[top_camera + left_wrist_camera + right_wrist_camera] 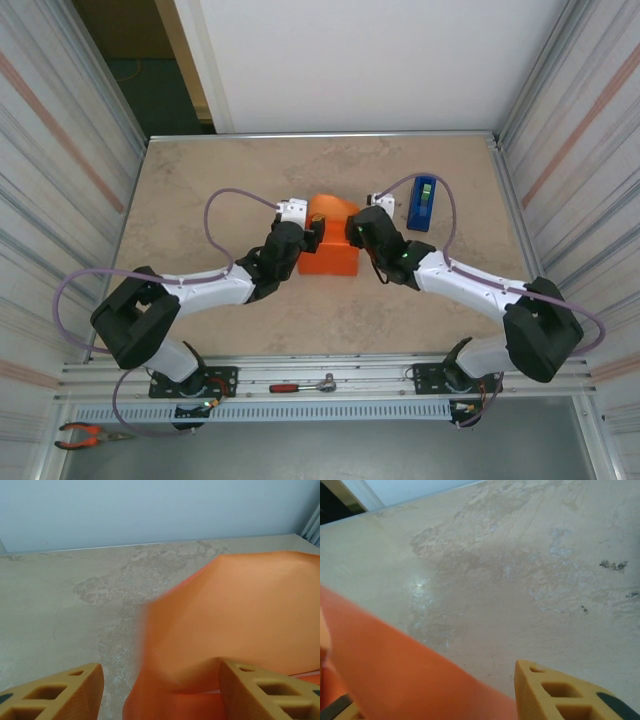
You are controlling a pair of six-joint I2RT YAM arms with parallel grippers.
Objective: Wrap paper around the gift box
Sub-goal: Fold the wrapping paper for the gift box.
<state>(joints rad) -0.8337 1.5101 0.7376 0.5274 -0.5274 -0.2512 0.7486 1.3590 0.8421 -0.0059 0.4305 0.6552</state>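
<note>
- While the box (pixel 330 258) is sitting mid-table as an orange parcel, the paper (pixel 240 610) is covering it, and one flap is standing up loose at the far end.
- The left gripper (pixel 160 695) is reaching in at the parcel's left side. Its jaws are standing wide apart, and the flap is rising between them, close against the right finger (pixel 270 690), with nothing being pinched.
- The right gripper (pixel 435 700) is hovering at the parcel's right side, jaws partly apart, with paper lying in the gap and no grip showing.
- The tape dispenser (pixel 423 203) is standing just beyond the right gripper on the table (pixel 200 190).
- Risk: with neither gripper clamping, the flap could be springing open and undoing the fold. A closing jaw could be creasing or tearing the thin sheet, or nudging the light parcel askew.
- Hard to read: the box itself is lying hidden under the paper, the arms are covering the parcel's side edges from above, and the nearest paper is blurring in both wrist views.
</note>
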